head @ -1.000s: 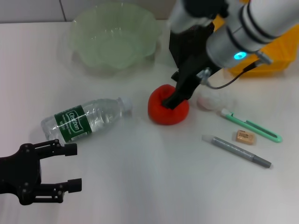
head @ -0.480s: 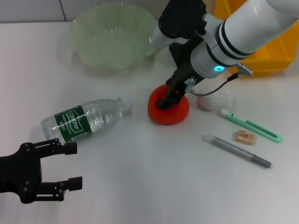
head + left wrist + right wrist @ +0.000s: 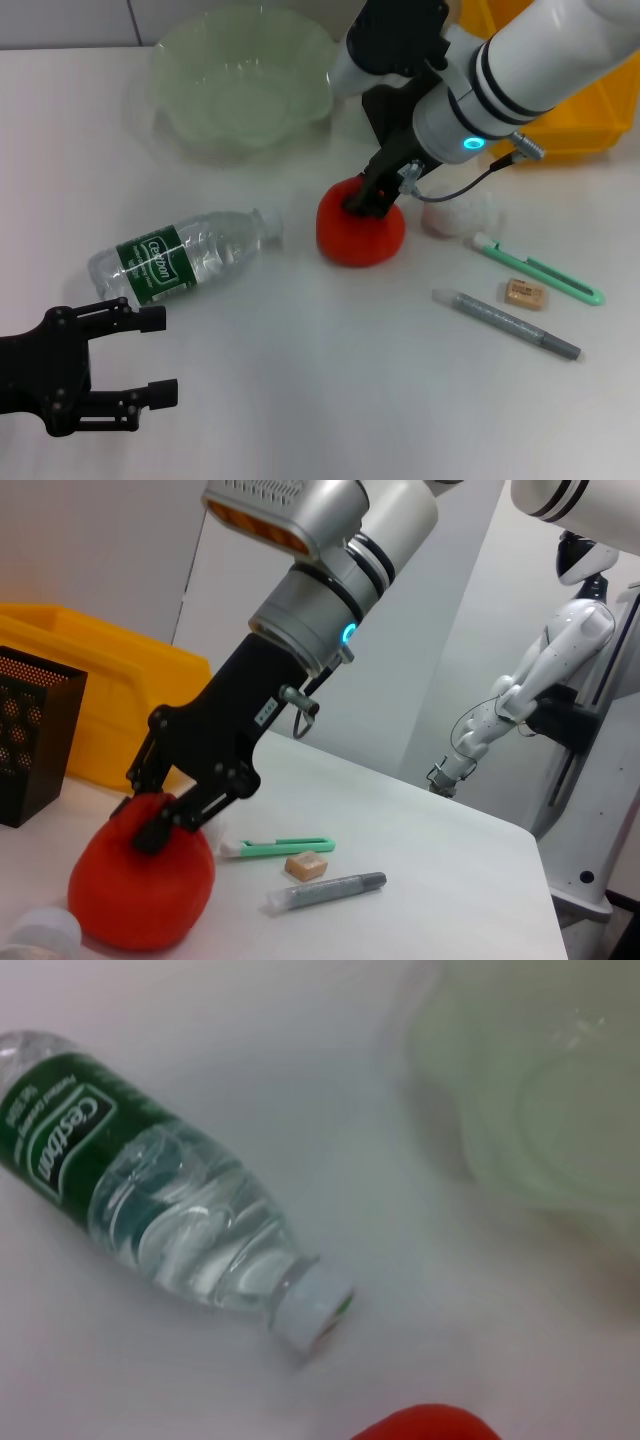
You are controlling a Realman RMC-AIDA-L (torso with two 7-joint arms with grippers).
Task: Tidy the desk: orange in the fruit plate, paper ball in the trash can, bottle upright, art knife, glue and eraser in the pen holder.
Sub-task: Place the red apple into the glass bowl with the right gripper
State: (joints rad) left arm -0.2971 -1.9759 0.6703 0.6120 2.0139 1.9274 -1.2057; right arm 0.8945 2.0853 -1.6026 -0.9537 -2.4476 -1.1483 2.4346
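Right tool (image 3: 373,197) in the head view sits on the top of the orange (image 3: 360,235), its dark fingers spread over the fruit's upper side and touching it, while the orange rests on the white tabletop (image 3: 300,400) — short of the pale green fruit plate (image 3: 243,85) at the far edge. Just beside the orange lies the paper ball (image 3: 455,214), then the art knife (image 3: 535,266), the eraser (image 3: 525,293) and the glue (image 3: 505,323), all flat on the surface; the yellow trash can (image 3: 575,110) stands behind the arm. The bottle (image 3: 180,254) lies on its side, cap toward the orange. Left tool (image 3: 150,355) hovers near the front edge, fingers apart and holding nothing. From the left wrist view, the right tool (image 3: 165,810) straddles the orange's (image 3: 140,885) crown with its two fingers parted around it, the fruit on the tabletop; the art knife (image 3: 280,846), eraser (image 3: 306,864) and glue (image 3: 325,890) lie beyond, and the black mesh pen holder (image 3: 32,735) stands before the trash can (image 3: 120,675). From the right wrist view — no fingers visible — the toppled bottle (image 3: 150,1190), a sliver of the orange (image 3: 425,1423) and the fruit plate (image 3: 530,1090) appear.
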